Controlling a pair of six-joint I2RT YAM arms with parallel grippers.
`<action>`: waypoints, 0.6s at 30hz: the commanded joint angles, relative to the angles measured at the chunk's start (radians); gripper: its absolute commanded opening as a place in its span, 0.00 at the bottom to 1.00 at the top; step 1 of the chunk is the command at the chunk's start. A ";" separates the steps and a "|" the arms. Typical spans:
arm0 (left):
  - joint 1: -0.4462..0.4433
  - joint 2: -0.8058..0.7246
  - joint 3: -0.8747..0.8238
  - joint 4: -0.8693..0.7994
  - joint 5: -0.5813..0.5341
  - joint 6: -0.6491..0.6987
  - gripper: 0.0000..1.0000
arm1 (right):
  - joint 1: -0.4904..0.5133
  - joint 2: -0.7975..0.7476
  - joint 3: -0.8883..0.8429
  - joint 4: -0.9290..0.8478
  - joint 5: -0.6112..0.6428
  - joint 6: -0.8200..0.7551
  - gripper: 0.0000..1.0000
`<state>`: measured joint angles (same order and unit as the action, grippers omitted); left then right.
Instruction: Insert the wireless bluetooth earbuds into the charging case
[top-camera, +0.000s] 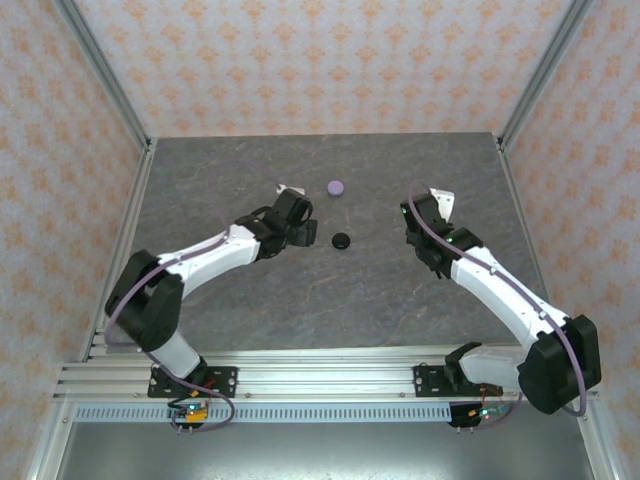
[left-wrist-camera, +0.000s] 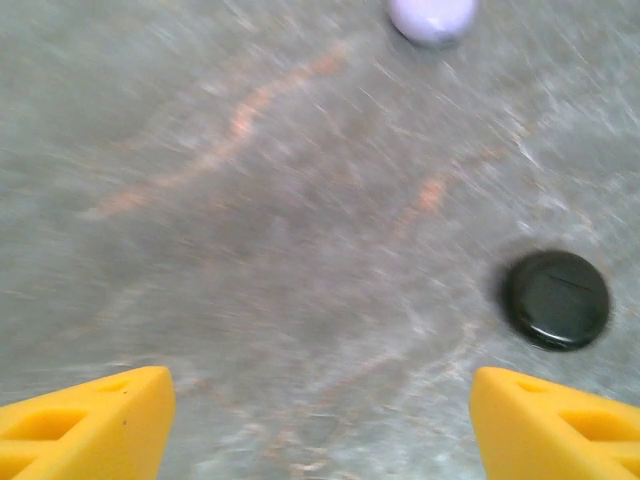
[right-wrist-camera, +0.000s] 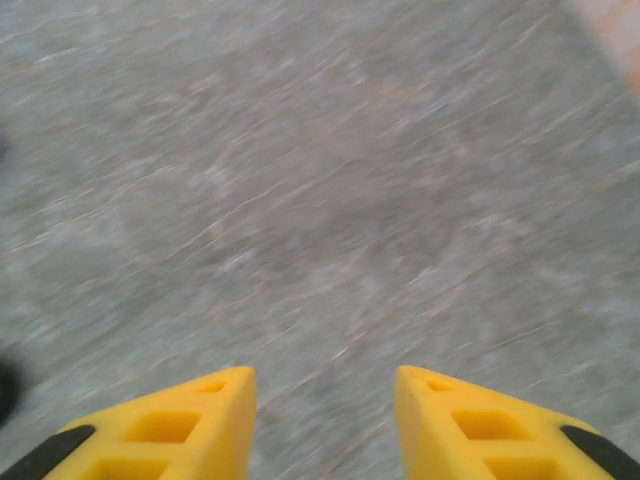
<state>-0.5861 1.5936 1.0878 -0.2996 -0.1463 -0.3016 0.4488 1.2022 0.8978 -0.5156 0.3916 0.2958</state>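
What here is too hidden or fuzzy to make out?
- Whether earbuds lie in the black case: left wrist view, its shut lid hides the inside.
- Lavender case: left wrist view, top edge cuts it off.
- Dark shape: right wrist view, cut by left edge, blurred.
- Both cases' details: top view, too small.

Lighting the overhead view brightly and evenly, leaving only faint soft shadows on the table (top-camera: 300, 290); smearing its stone grain into streaks of motion blur in both wrist views; catching a dull sheen on the black case (left-wrist-camera: 556, 299)
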 joint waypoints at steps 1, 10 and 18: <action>0.049 -0.072 -0.073 -0.010 -0.217 0.108 0.77 | -0.020 -0.012 -0.072 0.161 0.262 -0.119 0.45; 0.193 -0.203 -0.285 0.270 -0.301 0.294 0.79 | -0.190 -0.049 -0.326 0.654 -0.031 -0.345 0.53; 0.301 -0.167 -0.396 0.497 -0.221 0.464 0.81 | -0.352 0.039 -0.426 0.908 -0.273 -0.321 0.57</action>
<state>-0.3080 1.4117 0.7300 0.0517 -0.3775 0.0566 0.1204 1.2034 0.5011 0.2192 0.2333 -0.0067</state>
